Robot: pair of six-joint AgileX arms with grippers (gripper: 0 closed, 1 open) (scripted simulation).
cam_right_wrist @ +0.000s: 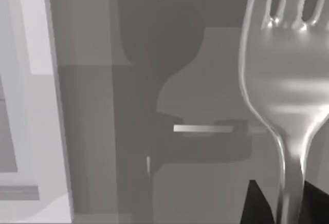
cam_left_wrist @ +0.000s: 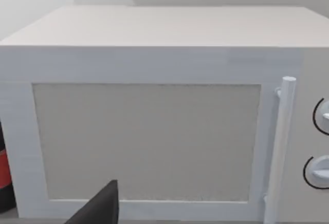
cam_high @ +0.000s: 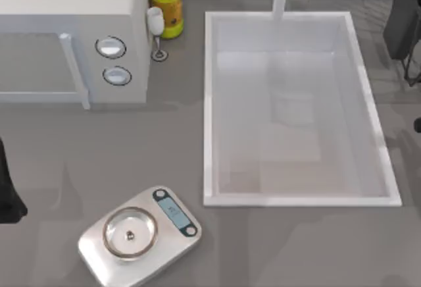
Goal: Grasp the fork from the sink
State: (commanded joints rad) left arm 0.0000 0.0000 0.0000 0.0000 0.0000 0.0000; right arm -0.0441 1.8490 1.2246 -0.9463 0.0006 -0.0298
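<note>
Two arms to locate at the table (cam_high: 283,247). Find the right arm (cam_high: 402,17) at the far right edge, beyond the right rim of the sink (cam_high: 207,103). Find the left arm (cam_high: 8,198) parked at the left edge, wrist camera facing the door of the microwave (cam_left_wrist: 146,142). Check the right wrist view for the fork (cam_right_wrist: 288,95): pinched by the handle between the right jaws, tines pointing away from them, held over bare grey table with a light sink rim off to one side. Read the fork as out of the basin. Cannot tell the state of the left jaws. Note on the table left of the sink: yellow bottle (cam_high: 165,0), wine glass (cam_high: 155,27), kitchen scale (cam_high: 139,234) nearer the front.
</note>
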